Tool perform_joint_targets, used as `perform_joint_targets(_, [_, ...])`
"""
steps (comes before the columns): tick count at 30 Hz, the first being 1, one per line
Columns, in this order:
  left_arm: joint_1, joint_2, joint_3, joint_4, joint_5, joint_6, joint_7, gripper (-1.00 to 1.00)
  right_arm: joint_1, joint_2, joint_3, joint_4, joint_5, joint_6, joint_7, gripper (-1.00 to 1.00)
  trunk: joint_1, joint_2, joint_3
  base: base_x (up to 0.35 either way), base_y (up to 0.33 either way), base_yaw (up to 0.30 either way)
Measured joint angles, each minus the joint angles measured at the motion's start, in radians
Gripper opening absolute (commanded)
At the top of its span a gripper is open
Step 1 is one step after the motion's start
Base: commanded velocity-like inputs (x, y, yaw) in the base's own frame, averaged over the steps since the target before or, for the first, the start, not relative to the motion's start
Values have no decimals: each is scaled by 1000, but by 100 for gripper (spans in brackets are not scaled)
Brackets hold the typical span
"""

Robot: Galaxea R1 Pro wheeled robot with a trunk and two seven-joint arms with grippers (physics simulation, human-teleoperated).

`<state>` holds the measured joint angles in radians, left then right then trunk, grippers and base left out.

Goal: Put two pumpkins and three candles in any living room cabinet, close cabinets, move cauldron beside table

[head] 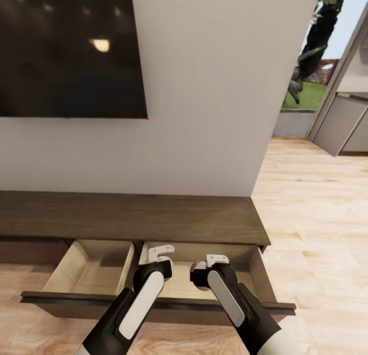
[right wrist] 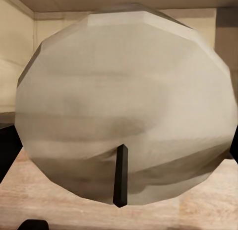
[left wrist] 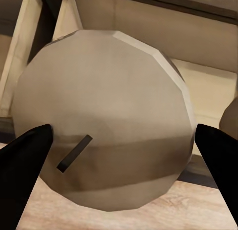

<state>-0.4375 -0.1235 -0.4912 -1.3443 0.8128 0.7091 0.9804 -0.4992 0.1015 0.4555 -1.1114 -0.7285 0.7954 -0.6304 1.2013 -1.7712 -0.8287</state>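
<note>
A large black screen [head: 71,51] hangs on the pale grey wall [head: 204,104]. Its lower right corner carries a tiny red dot, and its dark glass reflects ceiling lights. Right of the wall, light wooden flooring [head: 317,202] runs back to a low grey cabinet. Beyond the wall's right edge, a dark leafy plant [head: 316,38] rises against green lawn [head: 306,95].

Home living room, rendered in simulation: large dark wall-mounted television [head: 71,51] on a plain pale wall [head: 204,115], long low dark-brown media cabinet [head: 133,217] beneath with open drawers, light wood-plank floor [head: 317,212], garden greenery [head: 312,64] beyond a doorway.
</note>
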Motion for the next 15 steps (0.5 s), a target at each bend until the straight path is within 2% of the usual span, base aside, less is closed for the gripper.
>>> perform_joint_targets(15, [0, 1, -4, 0, 1, 1, -3, -100, 0, 0, 0, 0, 1, -2, 0, -100, 58, -105, -47, 0, 0, 0])
